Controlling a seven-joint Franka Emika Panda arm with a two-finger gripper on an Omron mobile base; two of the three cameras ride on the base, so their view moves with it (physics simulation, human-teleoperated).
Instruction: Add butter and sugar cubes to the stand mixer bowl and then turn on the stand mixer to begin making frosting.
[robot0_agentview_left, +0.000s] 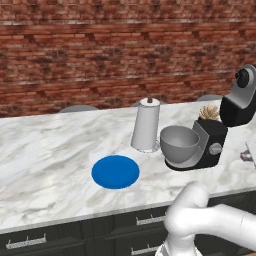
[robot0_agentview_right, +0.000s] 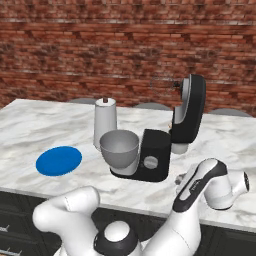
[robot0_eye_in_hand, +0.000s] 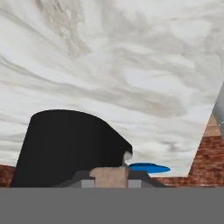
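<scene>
Gripper (robot0_eye_in_hand: 109, 182) sits low over the white marble counter (robot0_agentview_left: 45, 150), just right of the boxy black stand mixer (robot0_agentview_right: 155, 156), jaws clenched on a small tan block (robot0_eye_in_hand: 109, 176); can't tell if it's butter or sugar. Mixer head is tilted up. The round grey metal bowl (robot0_agentview_left: 179, 142) sits on the mixer's left side, inside showing bare metal. The blue round plate (robot0_agentview_left: 115, 171) further left is bare too.

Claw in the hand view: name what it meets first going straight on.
Most likely the black stand mixer, dead ahead of the claw, which grips a small tan block; the marble counter lies close beside that line. Depth is unclear.
</scene>
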